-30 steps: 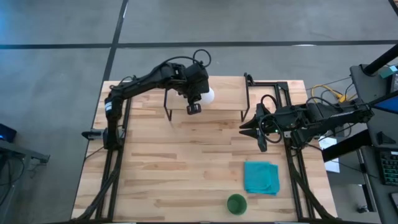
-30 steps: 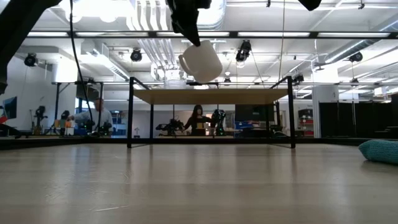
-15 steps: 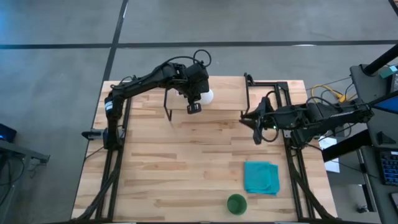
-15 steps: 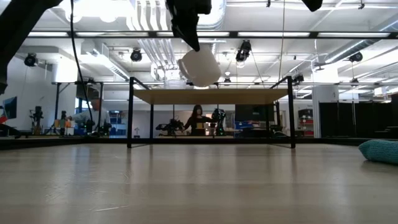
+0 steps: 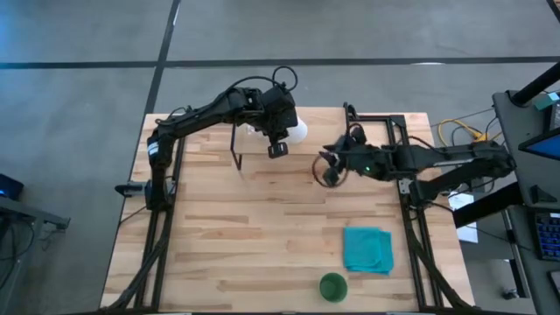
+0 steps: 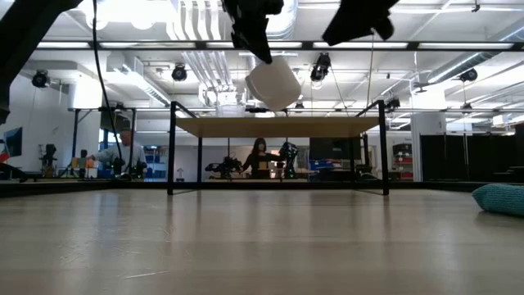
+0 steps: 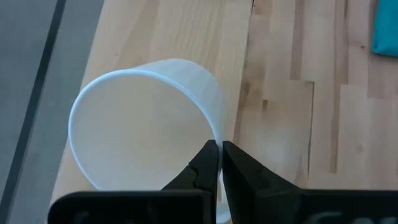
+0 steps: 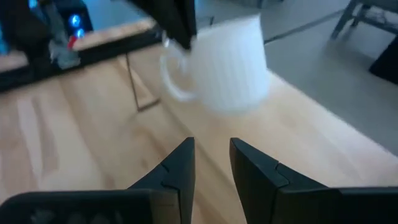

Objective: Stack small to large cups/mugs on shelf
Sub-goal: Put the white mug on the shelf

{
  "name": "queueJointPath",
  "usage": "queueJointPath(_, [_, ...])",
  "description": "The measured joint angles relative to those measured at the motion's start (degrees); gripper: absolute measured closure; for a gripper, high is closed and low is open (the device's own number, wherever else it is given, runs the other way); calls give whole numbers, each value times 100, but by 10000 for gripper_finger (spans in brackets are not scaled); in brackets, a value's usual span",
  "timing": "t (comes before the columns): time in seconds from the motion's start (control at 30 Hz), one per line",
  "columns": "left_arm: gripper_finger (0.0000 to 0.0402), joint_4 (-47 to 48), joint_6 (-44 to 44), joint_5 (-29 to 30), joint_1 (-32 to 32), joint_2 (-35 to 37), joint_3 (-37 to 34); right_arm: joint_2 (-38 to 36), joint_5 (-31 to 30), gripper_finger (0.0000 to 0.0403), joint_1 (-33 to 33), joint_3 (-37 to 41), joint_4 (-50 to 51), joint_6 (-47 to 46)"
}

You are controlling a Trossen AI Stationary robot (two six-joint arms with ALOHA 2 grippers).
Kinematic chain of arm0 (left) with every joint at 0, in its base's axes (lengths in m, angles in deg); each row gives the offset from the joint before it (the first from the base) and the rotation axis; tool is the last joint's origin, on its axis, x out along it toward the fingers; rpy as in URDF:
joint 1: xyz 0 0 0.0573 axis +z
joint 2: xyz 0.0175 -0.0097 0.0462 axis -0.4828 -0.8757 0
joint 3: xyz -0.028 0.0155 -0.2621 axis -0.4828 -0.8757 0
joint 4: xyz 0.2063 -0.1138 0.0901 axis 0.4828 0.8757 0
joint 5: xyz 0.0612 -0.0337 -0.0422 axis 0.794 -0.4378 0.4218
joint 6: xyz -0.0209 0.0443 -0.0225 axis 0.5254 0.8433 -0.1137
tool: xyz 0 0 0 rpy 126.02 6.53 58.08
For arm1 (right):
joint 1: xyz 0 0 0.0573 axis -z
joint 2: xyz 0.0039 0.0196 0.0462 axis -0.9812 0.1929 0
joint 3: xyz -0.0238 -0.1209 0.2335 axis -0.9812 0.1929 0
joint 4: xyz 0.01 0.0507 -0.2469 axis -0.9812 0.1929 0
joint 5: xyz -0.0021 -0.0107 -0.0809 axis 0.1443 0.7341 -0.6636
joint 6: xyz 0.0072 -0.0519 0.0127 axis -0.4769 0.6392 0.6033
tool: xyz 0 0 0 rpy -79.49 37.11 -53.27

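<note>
step: handing mug (image 5: 296, 131) to right gripper | left gripper (image 7: 219, 163) pinches mug rim, held above shelf | right gripper (image 8: 211, 163) parted, nearby | next: close right gripper on mug

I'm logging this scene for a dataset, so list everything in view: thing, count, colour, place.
mug: one, white, handled, held tilted in the air over the shelf.
shelf: one, light wood on black legs, at the table's far edge.
green cup: one, on the table's near edge, right of centre.
cloth: one, teal, folded, on the table just beyond the green cup.
table: one, pale wood planks.
people: at least two, small, in the room behind.
left gripper: one, dark, jaws pinched on the mug's rim above the shelf.
right gripper: one, dark, jaws apart and empty, by the shelf's right end, facing the mug.
</note>
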Motion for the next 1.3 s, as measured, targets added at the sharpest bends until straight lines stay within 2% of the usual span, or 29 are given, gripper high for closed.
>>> queueJointPath(0.17, [401, 149, 2, -120, 0, -25, 0, 263, 407, 308, 398, 0, -769, 335])
queueJointPath(0.47, [401, 156, 46, -120, 11, -258, 0, 617, 838, 335, 1008, 0, -852, 212])
queueJointPath(0.67, [401, 243, 44, 112, 13, -323, 0, 877, 1756, 346, 1312, 0, -876, 191])
queueJointPath(1.13, [401, 292, 34, 224, 23, -177, 135, 1250, 1803, 345, 1589, 0, -1431, 231])
queueJointPath(1.3, [401, 305, 50, 223, 39, -177, 133, 1258, 1800, 362, 1641, 0, -1420, 231])
